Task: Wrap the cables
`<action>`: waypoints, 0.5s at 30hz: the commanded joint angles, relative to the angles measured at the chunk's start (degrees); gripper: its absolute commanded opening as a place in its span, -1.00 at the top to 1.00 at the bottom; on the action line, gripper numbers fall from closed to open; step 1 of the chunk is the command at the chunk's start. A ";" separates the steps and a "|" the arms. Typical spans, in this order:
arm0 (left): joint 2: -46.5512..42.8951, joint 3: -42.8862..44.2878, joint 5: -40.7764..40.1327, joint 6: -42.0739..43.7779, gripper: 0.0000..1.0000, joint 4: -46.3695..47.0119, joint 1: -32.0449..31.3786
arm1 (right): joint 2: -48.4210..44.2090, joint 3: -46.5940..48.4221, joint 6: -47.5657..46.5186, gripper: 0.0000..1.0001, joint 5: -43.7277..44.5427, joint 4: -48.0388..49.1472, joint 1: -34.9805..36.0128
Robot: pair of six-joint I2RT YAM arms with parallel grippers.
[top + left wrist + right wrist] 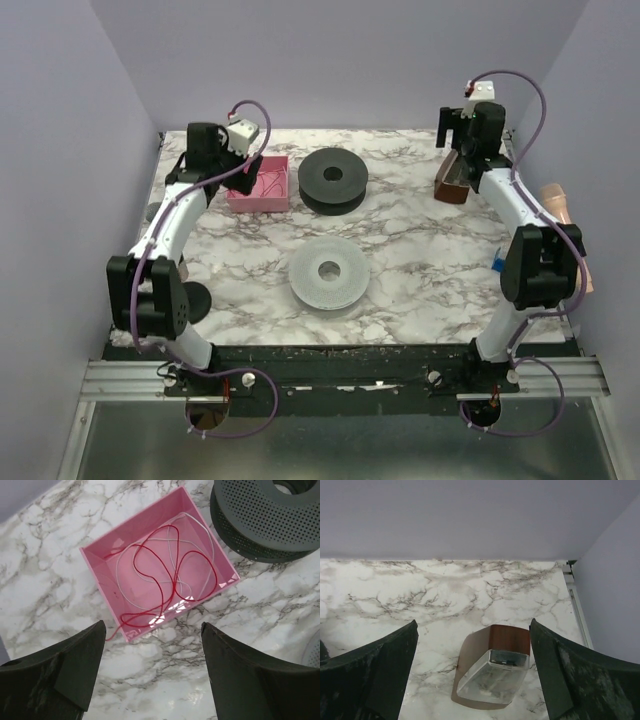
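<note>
Upper left of the top view, the left gripper hangs over a pink box, its fingers spread wide and holding nothing. The cables lie inside that box as loose curly loops, a thin dark-red strand tangled with a pale white one. One red end trails over the box's lower-left corner onto the marble table.

Just right of the box stands a dark spool. Below it, near the middle of the frame, lies a light grey spool. Neither shows any wire around it.

At the upper right, the right gripper hovers above a brown-and-clear case with its fingers likewise apart and empty.

Judging from this, the wrapping has not begun: no cable is picked up and no turn is laid on either spool. What is left looks like the whole job: lifting a strand out of the box, bringing it to a spool and winding it on.
</note>
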 commanded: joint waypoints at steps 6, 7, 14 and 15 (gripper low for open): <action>19.10 24.22 -0.17 24.96 -0.48 -23.38 -1.35 | -10.20 -1.19 -5.18 -1.00 -11.17 -0.64 -0.24; 19.81 24.22 -0.87 27.07 -0.48 -23.90 -1.70 | -10.82 -0.85 -5.71 -1.00 -12.41 -1.51 -0.33; 27.80 31.06 -5.09 30.53 -0.13 -32.08 -4.16 | -17.05 -0.49 -4.40 -1.00 -20.93 -4.95 0.55; 29.38 33.07 -6.40 29.48 -0.07 -32.87 -4.17 | -17.76 -0.93 -4.39 -1.00 -21.73 -4.86 1.07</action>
